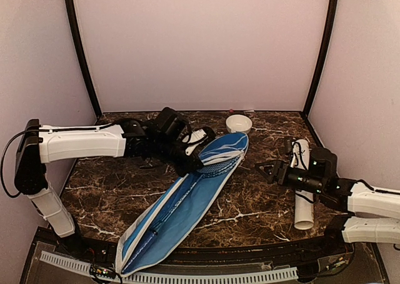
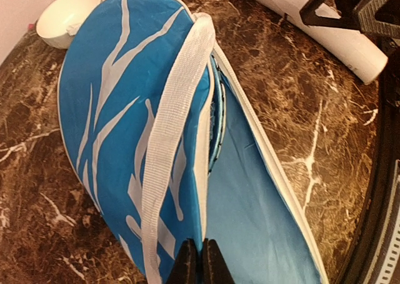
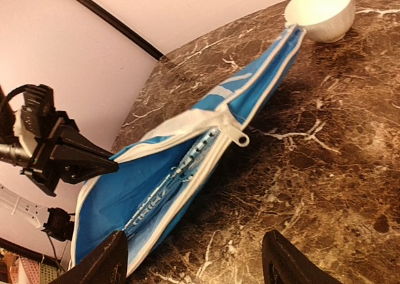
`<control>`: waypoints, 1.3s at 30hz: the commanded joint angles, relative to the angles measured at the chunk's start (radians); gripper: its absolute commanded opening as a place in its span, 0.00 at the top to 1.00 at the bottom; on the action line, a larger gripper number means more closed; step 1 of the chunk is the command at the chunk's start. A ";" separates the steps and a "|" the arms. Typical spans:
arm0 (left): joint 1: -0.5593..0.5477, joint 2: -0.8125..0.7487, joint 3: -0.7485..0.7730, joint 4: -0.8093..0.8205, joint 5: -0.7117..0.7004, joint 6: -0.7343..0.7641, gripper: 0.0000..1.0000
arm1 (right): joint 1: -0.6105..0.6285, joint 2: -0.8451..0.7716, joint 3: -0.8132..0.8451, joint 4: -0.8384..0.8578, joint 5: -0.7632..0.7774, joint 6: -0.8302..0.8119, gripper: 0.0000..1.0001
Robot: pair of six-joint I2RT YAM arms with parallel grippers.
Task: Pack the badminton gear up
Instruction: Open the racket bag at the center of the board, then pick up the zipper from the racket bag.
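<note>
Marble table: long blue racket cover lies diagonal, wide end far, mouth unzipped. Inside cover: blue-framed racket, strings showing through gap. White tube lies right of cover, apart from it; contents hidden. Small white bowl right at cover's far tip. Left gripper pinched tight on cover's upper flap edge. Right gripper spread wide, empty, between cover and tube.

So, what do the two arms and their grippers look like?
The left arm and right arm have white boxy shells and black joints. A thin black cable loops by the left one's base. The left gripper and right gripper are black, with pointed triangular fingers.
</note>
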State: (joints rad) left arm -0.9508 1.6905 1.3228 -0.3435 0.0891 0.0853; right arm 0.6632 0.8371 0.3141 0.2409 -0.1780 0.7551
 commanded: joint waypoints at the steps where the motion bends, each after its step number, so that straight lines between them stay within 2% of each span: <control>1: 0.025 -0.094 -0.078 0.083 0.216 -0.019 1.00 | -0.002 0.019 -0.074 0.236 -0.138 0.026 0.26; 5: 0.041 -0.119 -0.111 0.110 0.241 -0.027 1.00 | 0.002 0.065 -0.126 0.385 -0.173 0.051 0.27; 14: 0.043 -0.128 -0.112 0.102 0.262 -0.030 1.00 | 0.017 0.231 -0.115 0.490 -0.115 0.012 0.36; 18: 0.043 -0.131 -0.113 0.102 0.264 -0.029 1.00 | 0.024 0.321 -0.109 0.578 -0.136 0.004 0.45; 24: 0.043 -0.131 -0.116 0.101 0.271 -0.029 1.00 | 0.018 0.412 -0.112 0.690 -0.090 0.012 0.49; 31: 0.043 -0.134 -0.117 0.100 0.272 -0.025 1.00 | -0.003 0.526 -0.087 0.835 -0.156 0.041 0.55; 39: 0.043 -0.136 -0.117 0.099 0.277 -0.024 1.00 | -0.039 0.556 -0.063 0.834 -0.174 0.031 0.59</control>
State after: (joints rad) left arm -0.9123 1.6188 1.2095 -0.2848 0.3336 0.0624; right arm 0.6445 1.3819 0.2241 1.0088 -0.3233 0.7902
